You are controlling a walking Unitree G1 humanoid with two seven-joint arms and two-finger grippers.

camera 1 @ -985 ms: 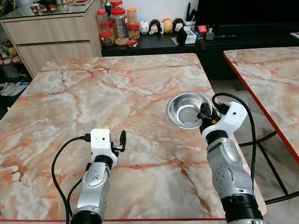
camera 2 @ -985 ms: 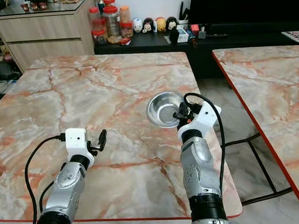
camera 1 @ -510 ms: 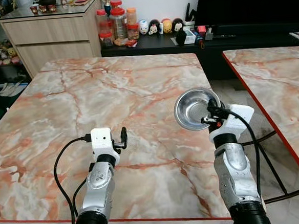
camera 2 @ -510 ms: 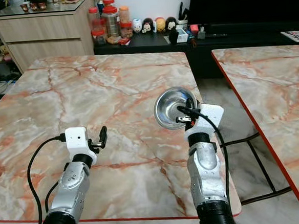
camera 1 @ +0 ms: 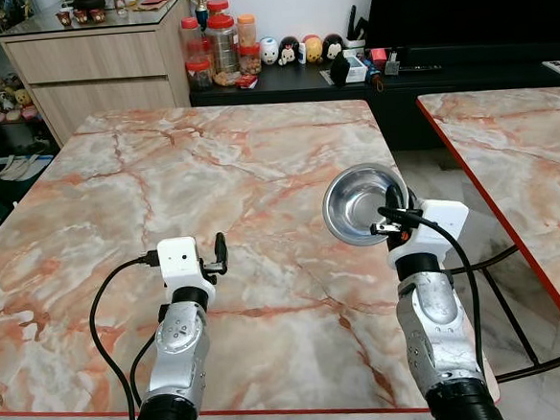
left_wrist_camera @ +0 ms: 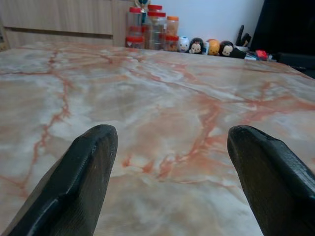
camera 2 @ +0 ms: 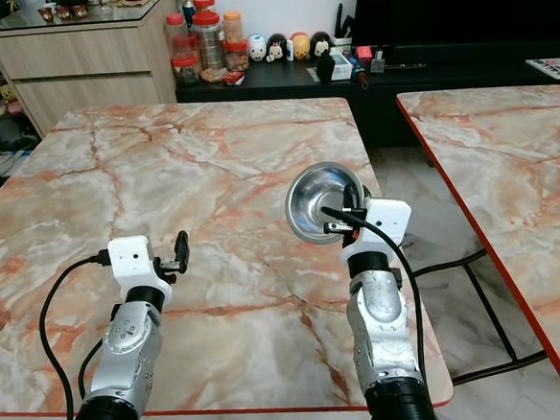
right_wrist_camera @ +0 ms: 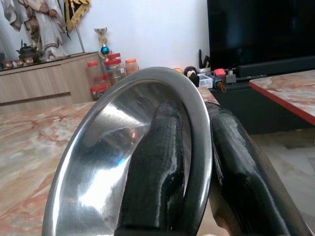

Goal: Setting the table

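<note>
The right gripper (camera 1: 388,220) pinches the rim of a shiny bowl (camera 1: 359,204), one finger inside and one outside. The bowl is tipped up on its side, lifted above the table (camera 1: 191,178) near its 3 o'clock edge. The left gripper (camera 1: 219,252), at 7 o'clock, hangs just over the table, fingers wide apart.

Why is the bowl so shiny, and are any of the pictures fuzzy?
In the right wrist view the steel bowl mirrors the bright room, with white glare along its rim, and it looks a bit soft because it is so close to the camera. In the left wrist view the two black fingers are blurry up close, while the marble table beyond is clearer. Both eye views are sharp and evenly lit.
</note>
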